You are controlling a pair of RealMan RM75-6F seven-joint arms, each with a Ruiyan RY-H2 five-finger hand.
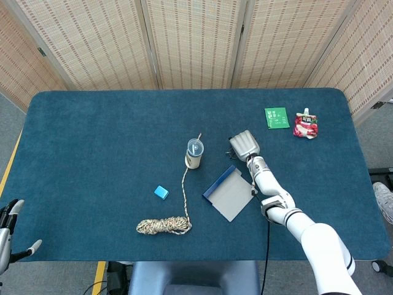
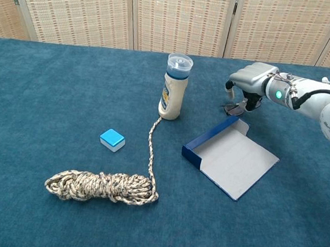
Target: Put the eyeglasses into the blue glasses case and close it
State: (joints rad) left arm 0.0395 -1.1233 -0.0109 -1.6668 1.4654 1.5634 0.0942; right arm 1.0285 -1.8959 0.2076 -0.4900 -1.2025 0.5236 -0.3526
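My right hand (image 2: pixel 251 85) hung palm-down over eyeglasses (image 2: pixel 234 109), fingers curled onto them; couldn't tell whether it gripped them. Eyeglasses lay on blue cloth just beyond far corner of blue glasses case (image 2: pixel 231 156), which lay open and flat. My left hand (image 1: pixel 7 230) sat at near-left table edge, fingers spread, holding nothing. Bottle (image 2: pixel 174 95) stood left of case.

On the blue table (image 1: pixel 92 135), the right hand (image 1: pixel 244 145) hangs palm-down over the eyeglasses (image 1: pixel 231 153), just beyond the open blue glasses case (image 1: pixel 229 194) near the middle. A bottle (image 1: pixel 194 153) stands left of the hand, with a rope (image 1: pixel 164 224) trailing toward the near edge past a small blue block (image 1: pixel 161 192). A green packet (image 1: pixel 277 117) and a red pouch (image 1: pixel 306 124) lie near the far right corner. The left hand (image 1: pixel 7 236) shows off the near left corner, fingers apart.
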